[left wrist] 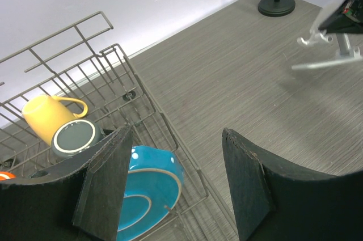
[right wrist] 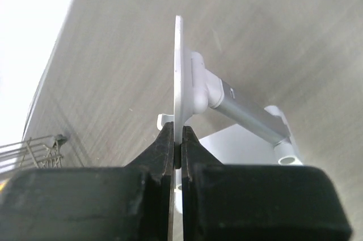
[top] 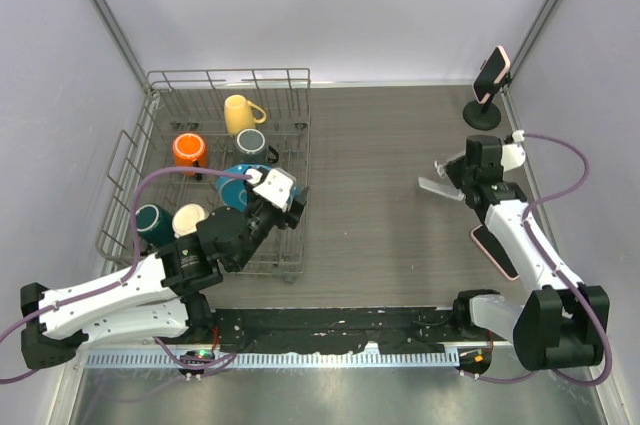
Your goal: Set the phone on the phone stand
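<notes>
Right gripper [top: 457, 173], top view: clamped on the white plate of a silver-armed white stand [top: 438, 185]. The small black disc-based phone stand [top: 483, 115] occupies the far right corner, carrying a pink-cased phone [top: 492, 67]. The left gripper [top: 280, 200] hangs over a grey wire rack [top: 215, 160]. Left wrist view: its fingers [left wrist: 108, 184] stand wide apart above a blue bowl [left wrist: 150, 190]. Right wrist view: fingertips [right wrist: 165, 147] pinch the plate's thin edge.

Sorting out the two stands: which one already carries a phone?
The black disc-based stand in the far right corner, with a pink-edged phone on top. The white stand carries none; the right claw pinches it.
</notes>
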